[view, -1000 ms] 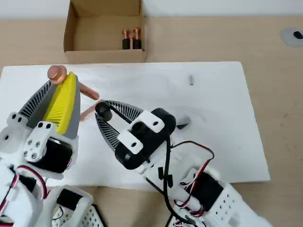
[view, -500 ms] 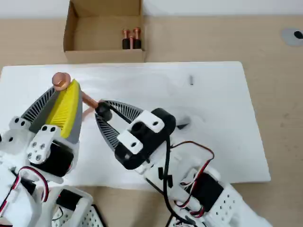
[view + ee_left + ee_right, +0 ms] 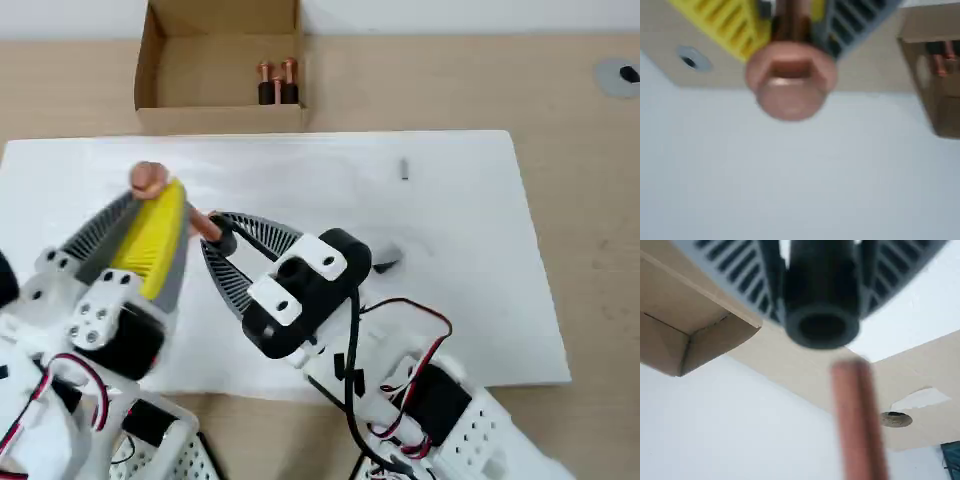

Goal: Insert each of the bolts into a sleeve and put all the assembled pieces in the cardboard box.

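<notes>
The wooden table (image 3: 590, 250) runs under everything, and a white board (image 3: 450, 290) lies flat on it, taking up most of the middle. Beyond the board's far edge sits the cardboard box (image 3: 146, 70), open at the top, with three assembled pieces (image 3: 277, 84) standing together against its right wall, their copper heads up and their black sleeves down.

My left pincer (image 3: 152, 192), the one with the yellow finger, is over the left part of the board. It is closed tight on a copper bolt (image 3: 150, 178), gripping the shaft just behind the hex head, so that the head sticks out past my fingertips on the far side and the shaft slants out towards my other arm.

My right pincer (image 3: 215, 236) is just beside it, near the middle of the board, with its ribbed grey fingers closed round a black sleeve (image 3: 222, 240). The sleeve's open mouth faces the bolt. From my right wrist the bolt's shaft end lies just beside that mouth, and I cannot tell whether it touches the rim; it is not inside.

A round grommet (image 3: 618, 76) is set in the table at the far right corner, and a small dark speck (image 3: 404, 170) lies on the board's far right part.
</notes>
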Available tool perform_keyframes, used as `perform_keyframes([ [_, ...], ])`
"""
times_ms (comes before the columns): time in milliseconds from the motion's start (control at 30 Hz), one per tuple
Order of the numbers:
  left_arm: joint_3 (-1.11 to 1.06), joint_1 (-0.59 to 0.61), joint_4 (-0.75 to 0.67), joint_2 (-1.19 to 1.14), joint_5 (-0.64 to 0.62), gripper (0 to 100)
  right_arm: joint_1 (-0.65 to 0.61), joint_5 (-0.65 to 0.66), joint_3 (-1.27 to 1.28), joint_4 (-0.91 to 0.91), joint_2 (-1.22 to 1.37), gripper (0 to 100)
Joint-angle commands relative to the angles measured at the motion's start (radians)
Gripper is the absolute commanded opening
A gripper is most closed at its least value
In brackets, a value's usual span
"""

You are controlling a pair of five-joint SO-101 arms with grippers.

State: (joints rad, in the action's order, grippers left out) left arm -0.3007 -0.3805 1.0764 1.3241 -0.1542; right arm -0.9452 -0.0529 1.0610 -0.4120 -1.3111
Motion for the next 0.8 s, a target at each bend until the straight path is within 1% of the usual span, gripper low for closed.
perform_keyframes([
  [0,0.038,-0.037,0.003,0.001,0.005,1,-0.016,-0.008,-0.004,0.020,-0.025,0.9],
  [167,0.038,-0.032,0.003,0.002,0.014,1,-0.015,-0.008,-0.004,0.020,-0.027,0.9],
  [333,0.034,-0.031,0.034,0.001,0.071,1,-0.015,-0.008,-0.004,0.020,-0.027,0.9],
  [467,-0.020,-0.031,0.035,0.001,0.112,1,-0.015,-0.008,-0.004,0.020,-0.027,0.9],
  [667,-0.037,-0.031,0.032,-0.001,0.114,1,-0.015,-0.008,-0.007,0.020,-0.027,0.9],
  [767,-0.043,-0.029,0.002,-0.001,0.115,1,-0.015,-0.008,-0.007,0.020,-0.027,0.9],
])
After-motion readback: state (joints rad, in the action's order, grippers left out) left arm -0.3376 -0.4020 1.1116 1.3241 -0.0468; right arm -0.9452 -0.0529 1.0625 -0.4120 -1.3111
